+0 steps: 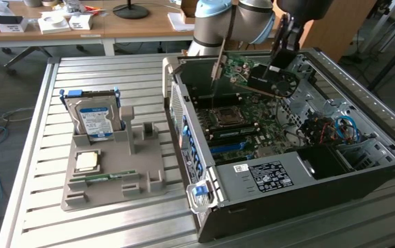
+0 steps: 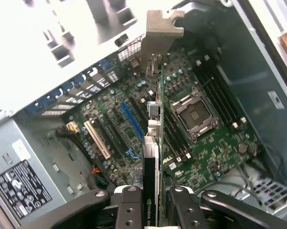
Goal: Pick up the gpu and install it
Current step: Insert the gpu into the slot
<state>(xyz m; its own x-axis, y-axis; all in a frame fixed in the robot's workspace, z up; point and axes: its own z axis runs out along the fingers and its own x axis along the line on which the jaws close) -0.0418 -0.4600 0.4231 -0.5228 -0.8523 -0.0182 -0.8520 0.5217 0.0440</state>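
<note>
Holding the gpu (image 1: 263, 80), a thin flat green-and-black circuit card with a silver metal bracket at one end, the hand (image 2: 152, 202) is clamped on the card's upper edge, one finger on each face. The card hangs on edge inside the open top of the black and grey metal computer case (image 1: 287, 217), above the green motherboard (image 2: 215, 143) and not yet seated.

The main risk is likely a missed slot. In the wrist view the card's lower edge runs just beside the long blue expansion slot (image 2: 131, 119), and whether the two are truly in line cannot be told. Pressed down off line, the connector would land on bare board or small parts. A card tilted in the grip would probably jam at one end. The bracket (image 2: 160, 33) is near the case's perforated rear wall (image 2: 110, 71) and could catch on it.

Room is tight sideways: the square silver processor socket (image 2: 193, 112) is on one side, a cream-coloured slot (image 2: 97, 138) on the other. Overhead the case is open. The grey power supply box (image 1: 267, 173) and the blue and black cable bundle (image 1: 332, 129) lie well apart from the card. Outside the case, the slatted metal surface (image 1: 46, 155) carries a grey moulded tray (image 1: 108, 181) with a silver blue-labelled hard drive (image 1: 95, 119).
</note>
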